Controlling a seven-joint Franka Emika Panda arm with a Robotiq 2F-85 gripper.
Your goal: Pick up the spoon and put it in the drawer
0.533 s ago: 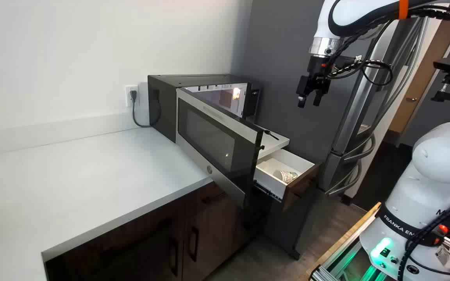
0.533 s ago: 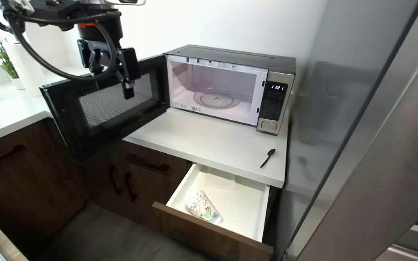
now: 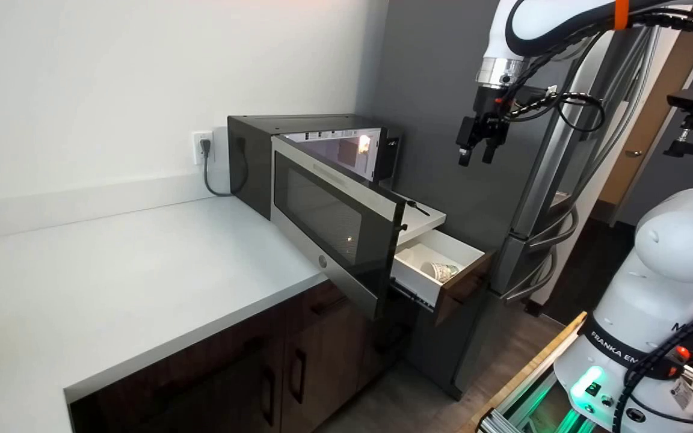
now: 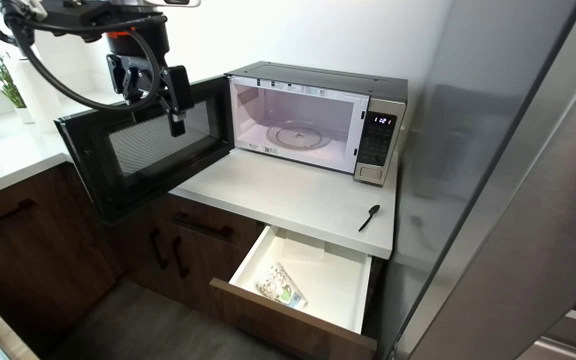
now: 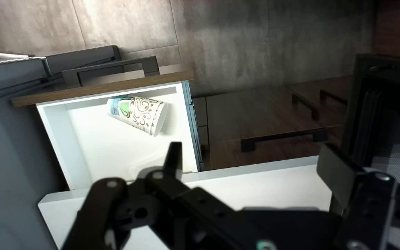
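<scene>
The black spoon lies on the white counter in both exterior views (image 3: pixel 418 208) (image 4: pixel 370 217), near the counter's right end in front of the microwave. In the wrist view I cannot make it out behind the gripper. The drawer, with white inside and brown wood-look front, is pulled open below the counter in both exterior views (image 3: pixel 464 288) (image 4: pixel 335 285) and in the wrist view (image 5: pixel 116 149). My gripper (image 3: pixel 476 157) is open and empty, high above the drawer and counter. It shows before the microwave door in an exterior view (image 4: pixel 168 107) and in the wrist view (image 5: pixel 252 156).
A patterned paper cup (image 4: pixel 282 287) lies on its side in the drawer. The microwave (image 4: pixel 388 90) stands on the counter (image 4: pixel 288 185) with its dark door (image 4: pixel 85 170) swung wide open, jutting past the counter edge. A metallic fridge (image 4: pixel 493 210) stands beside the drawer.
</scene>
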